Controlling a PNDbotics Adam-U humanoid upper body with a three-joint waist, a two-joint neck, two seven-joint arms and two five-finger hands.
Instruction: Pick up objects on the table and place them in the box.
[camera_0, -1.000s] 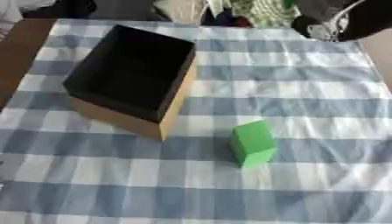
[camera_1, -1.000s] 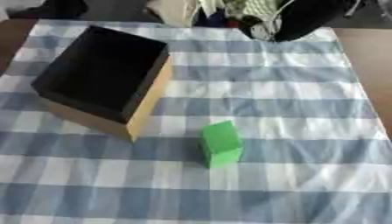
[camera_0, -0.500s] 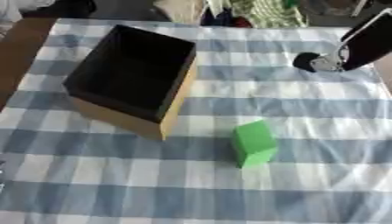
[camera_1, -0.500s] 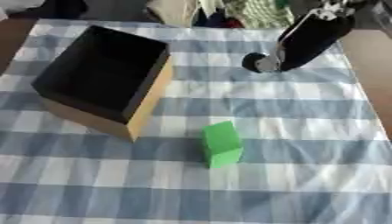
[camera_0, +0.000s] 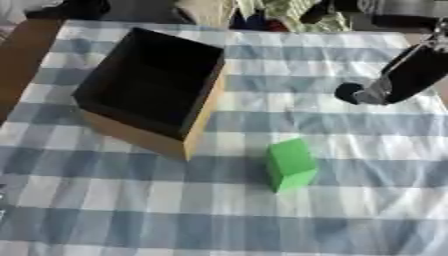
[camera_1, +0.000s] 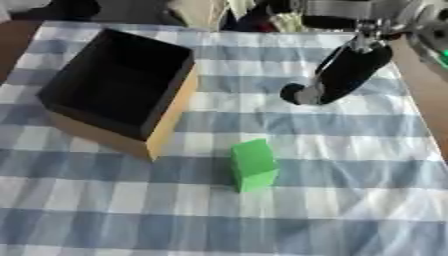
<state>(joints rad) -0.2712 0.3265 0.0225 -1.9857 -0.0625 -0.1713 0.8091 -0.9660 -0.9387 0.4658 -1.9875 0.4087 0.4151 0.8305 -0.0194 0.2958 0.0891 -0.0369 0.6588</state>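
One green block sits on the tabletop, which is covered by a blue-and-white checked cloth. It stands just in front of and to the right of the box, close to the box's near right corner but not touching it. The box is open at the top, dark inside, with tan cardboard walls on the outside, and it lies turned at an angle to the edges of the cloth, on the left half of the tabletop. I can see nothing inside it.

My right robot hand comes in from the upper right and hangs over the cloth behind the block and to its right, well apart from both block and box. It has hold of nothing. It shows as a dark, rounded shape with a small dark tip at its lower left end, and I cannot tell how far its fingers are spread or curled. My left robot hand shows only as a sliver at the left edge of my left eye view.

Along the far edge, beyond the cloth, lies a jumble of dark and light things I cannot make out.
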